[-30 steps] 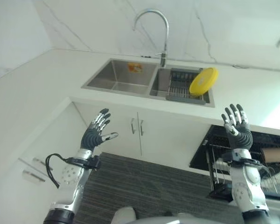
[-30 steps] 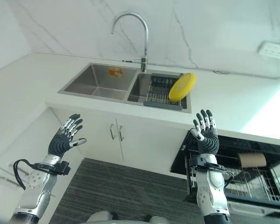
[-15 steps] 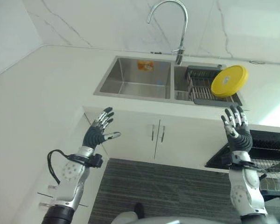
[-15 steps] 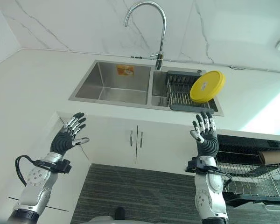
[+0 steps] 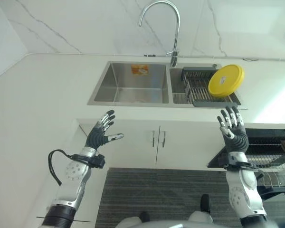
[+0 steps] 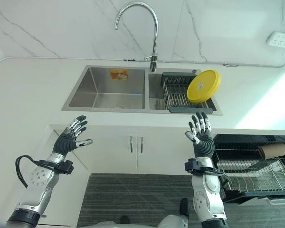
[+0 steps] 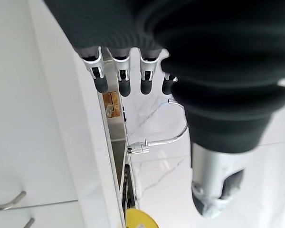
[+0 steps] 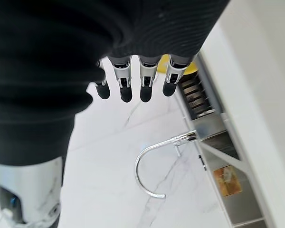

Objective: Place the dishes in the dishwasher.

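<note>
A two-basin sink [image 6: 107,92] is set into the bench [image 6: 28,90], with the faucet [image 6: 142,28] rising behind the divider between the basins. In the right basin sits a dish rack [image 6: 180,95], and a plate [image 6: 204,86] stands tilted on edge at the rack's right end, leaning toward the bench beside it. Below the sink are the cabinet doors [image 6: 135,152]; to their right, under the bench, the dishwasher [image 6: 256,161] stands open with its rack pulled out, and what seems to be a roll-shaped item [image 6: 272,150] lies in it. The left hand [image 6: 69,140] is raised before the left bench corner, the right hand [image 6: 202,137] before the bench edge below the plate, well apart.
</note>
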Available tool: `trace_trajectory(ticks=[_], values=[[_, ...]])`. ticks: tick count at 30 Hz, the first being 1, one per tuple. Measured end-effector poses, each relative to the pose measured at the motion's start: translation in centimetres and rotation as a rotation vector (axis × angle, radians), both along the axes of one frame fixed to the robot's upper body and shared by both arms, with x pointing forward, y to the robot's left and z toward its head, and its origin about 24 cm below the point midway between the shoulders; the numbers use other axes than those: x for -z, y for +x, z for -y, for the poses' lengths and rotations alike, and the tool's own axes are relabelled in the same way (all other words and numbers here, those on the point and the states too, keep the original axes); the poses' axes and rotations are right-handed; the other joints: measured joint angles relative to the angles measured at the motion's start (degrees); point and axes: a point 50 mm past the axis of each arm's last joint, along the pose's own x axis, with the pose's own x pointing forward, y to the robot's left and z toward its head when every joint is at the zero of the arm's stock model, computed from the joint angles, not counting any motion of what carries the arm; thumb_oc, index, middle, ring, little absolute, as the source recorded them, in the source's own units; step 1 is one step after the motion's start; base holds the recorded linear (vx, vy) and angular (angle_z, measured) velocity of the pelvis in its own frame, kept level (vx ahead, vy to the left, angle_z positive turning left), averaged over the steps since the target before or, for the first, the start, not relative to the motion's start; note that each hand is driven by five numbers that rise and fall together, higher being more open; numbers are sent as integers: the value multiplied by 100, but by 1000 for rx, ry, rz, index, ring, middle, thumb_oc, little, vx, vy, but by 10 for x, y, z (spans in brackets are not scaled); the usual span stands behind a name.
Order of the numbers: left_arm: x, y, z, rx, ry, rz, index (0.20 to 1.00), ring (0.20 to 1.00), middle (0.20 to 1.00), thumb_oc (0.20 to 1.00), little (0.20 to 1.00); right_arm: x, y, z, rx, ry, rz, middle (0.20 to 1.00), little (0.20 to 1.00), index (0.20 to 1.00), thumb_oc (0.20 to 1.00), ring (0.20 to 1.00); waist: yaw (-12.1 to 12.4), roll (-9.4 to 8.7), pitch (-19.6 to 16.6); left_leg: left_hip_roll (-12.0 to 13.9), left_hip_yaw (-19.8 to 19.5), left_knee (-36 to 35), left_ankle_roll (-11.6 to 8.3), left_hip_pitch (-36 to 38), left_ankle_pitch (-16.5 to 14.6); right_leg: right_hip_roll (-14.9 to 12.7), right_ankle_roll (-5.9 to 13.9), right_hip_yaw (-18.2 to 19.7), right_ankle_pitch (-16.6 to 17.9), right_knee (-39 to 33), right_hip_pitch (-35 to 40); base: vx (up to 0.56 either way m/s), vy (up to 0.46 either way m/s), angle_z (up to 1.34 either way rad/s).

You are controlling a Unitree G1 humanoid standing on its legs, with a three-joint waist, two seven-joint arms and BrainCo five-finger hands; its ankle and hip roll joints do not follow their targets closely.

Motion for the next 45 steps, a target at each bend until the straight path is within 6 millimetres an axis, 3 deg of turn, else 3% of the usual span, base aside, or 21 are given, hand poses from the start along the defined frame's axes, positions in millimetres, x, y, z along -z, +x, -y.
trace_trajectory(ticks=[1, 2, 3, 4, 6, 7, 8, 10, 11, 12, 14, 15, 16, 18, 20, 22, 23, 27, 31, 39, 45], values=[[0, -4, -2, -11, 1, -1, 1000, 1000, 1000, 1000, 1000, -1, 0, -1, -6, 1, 3, 1000, 1000, 1000, 1000, 1000, 36, -48, -26, 110, -2, 90, -69, 0, 0, 163, -80, -189, -68, 45, 141, 188, -424, -14], [3, -14, -6, -43, -2, -12, 1000, 1000, 1000, 1000, 1000, -4, 3, -5, -30, -2, 13, 1000, 1000, 1000, 1000, 1000, 112, -221, -121, 287, 38, 152, -308, 95, -69, 443, -265, -468, -160, -47, 439, 202, -357, -28], [9, -19, -6, -61, -19, -33, 1000, 1000, 1000, 1000, 1000, -7, 5, -7, -53, -20, 21, 1000, 1000, 1000, 1000, 1000, 81, -226, -157, 513, 47, 169, -535, 200, -106, 726, -566, -540, -554, -268, 739, 124, -185, -36], [11, -22, 1, -54, -58, -34, 1000, 1000, 1000, 1000, 1000, -8, 6, -3, -59, -51, 16, 1000, 1000, 1000, 1000, 1000, 31, -37, -172, 870, 17, 202, -674, 201, -74, 1114, -717, -437, -733, -216, 765, 174, -294, -19], [10, -23, 8, -48, -86, -17, 1000, 1000, 1000, 1000, 1000, -8, 6, 4, -55, -82, 0, 1000, 1000, 1000, 1000, 1000, -25, 110, -161, 1205, -48, 419, -684, 201, 20, 1463, -924, -381, -913, -28, 721, 195, -163, -7], [5, -19, 9, -41, -88, 11, 1000, 1000, 1000, 1000, 1000, -2, 4, 8, -49, -91, -23, 1000, 1000, 1000, 1000, 1000, -80, -110, -58, 1165, -693, 1795, -915, -588, 216, 1453, -1113, -289, -1284, 174, 607, 209, 86, -55], [3, -24, 11, -42, -104, 40, 1000, 1000, 1000, 1000, 1000, 1, 2, 9, -36, -78, -33, 1000, 1000, 1000, 1000, 1000, 229, -178, 55, 950, -1045, 2491, -882, -1195, -117, 1415, -1023, 25, -1245, 25, 604, 204, 92, -80], [12, -26, 11, -40, -105, 8, 1000, 1000, 1000, 1000, 1000, -7, 5, 2, -56, -91, 15, 1000, 1000, 1000, 1000, 1000, 303, 67, 57, 679, -1047, 269, -910, -1135, 65, 1496, -1045, -292, -1095, -452, 814, 144, 135, -94], [18, -13, 17, -42, -128, 1, 1000, 1000, 1000, 1000, 1000, -8, 7, -4, -63, -96, 16, 1000, 1000, 1000, 1000, 1000, 312, 411, 121, 646, -834, 54, -865, -1235, 206, 1542, -1073, -748, -876, -654, 1022, 109, 191, -68], [25, -1, 22, -37, -126, -29, 1000, 1000, 1000, 1000, 1000, -3, 5, -15, -95, -83, -4, 1000, 1000, 1000, 1000, 1000, 239, 481, 101, 565, -757, 541, -803, -1231, 197, 1523, -1029, -754, -836, -655, 1170, 96, 154, -68], [7, 14, 24, 7, -84, 32, 1000, 1000, 1000, 1000, 1000, -7, -3, -17, -103, -74, 20, 1000, 1000, 1000, 1000, 1000, -105, 284, 45, 449, -742, 1211, -697, -1073, 90, 1293, -994, -652, -867, -646, 1181, 109, 107, -60], [-6, 16, 25, 16, -84, 88, 1000, 1000, 1000, 1000, 1000, -14, -4, -5, -55, -77, 50, 1000, 1000, 1000, 1000, 1000, -233, 290, 20, 511, -748, 506, -582, -577, 138, 1233, -710, -671, -783, -612, 1174, 118, 73, -30], [-11, 13, 23, 18, -80, 105, 1000, 1000, 1000, 1000, 1000, -14, -10, 0, -19, -62, 50, 1000, 1000, 1000, 1000, 1000, -306, 76, -75, 280, -759, 37, -439, -390, 334, 1026, -711, -504, -761, -611, 1197, 104, 60, -7], [-10, 1, 12, -11, -72, 100, 1000, 1000, 1000, 1000, 1000, -14, -17, -3, -26, -45, 59, 1000, 1000, 1000, 1000, 1000, -277, -78, -153, 43, -823, -294, -264, -201, 519, 777, -643, -348, -717, -544, 1244, 77, 38, 35], [-5, -4, 6, -26, -60, 65, 1000, 1000, 1000, 1000, 1000, -12, -16, -7, -37, -32, 50, 1000, 1000, 1000, 1000, 1000, -127, -12, -125, 47, -948, -490, -215, -46, 548, 721, -433, -259, -794, -444, 1200, 53, 18, 36], [-7, -4, 1, -20, -26, 59, 1000, 1000, 1000, 1000, 1000, -16, -9, -11, -56, -34, 68, 1000, 1000, 1000, 1000, 1000, 45, -79, -139, -20, -1025, -621, -230, 9, 567, 669, -287, -233, -558, -613, 1176, 53, 8, 28], [-6, -4, 1, -17, -22, 56, 1000, 1000, 1000, 1000, 1000, -17, -7, -11, -56, -39, 68, 1000, 1000, 1000, 1000, 1000, 84, -124, -163, -35, -1031, -624, -264, 54, 544, 647, -216, -228, -657, -611, 1234, 40, -9, 9], [-4, -5, 6, -6, -41, 52, 1000, 1000, 1000, 1000, 1000, -13, -4, -6, -16, -56, 39, 1000, 1000, 1000, 1000, 1000, 8, 141, -158, 171, -884, -658, -401, 108, 482, 838, -262, -137, -687, -611, 1235, 33, -18, -18], [-4, -5, 6, -2, -41, 49, 1000, 1000, 1000, 1000, 1000, -15, -4, -5, -11, -83, 42, 1000, 1000, 1000, 1000, 1000, -36, 5, -146, 250, -852, -659, -483, 110, 456, 912, -286, -127, -702, -612, 1215, 32, -16, -7], [-3, -4, 13, 31, -34, 46, 1000, 1000, 1000, 1000, 1000, -42, 20, 2, 44, -95, 128, 1000, 1000, 1000, 1000, 1000, 130, -71, -171, 261, -775, -659, -467, 205, 441, 910, -332, -150, -732, -613, 1277, 41, -6, -5], [-8, -1, 17, 73, -30, 60, 1000, 1000, 1000, 1000, 1000, -24, 38, 21, 84, -53, -18, 1000, 1000, 1000, 1000, 1000, 199, -118, -180, 263, -849, -658, -478, 207, 453, 914, -340, -284, -726, -612, 1323, 62, -25, 6]])
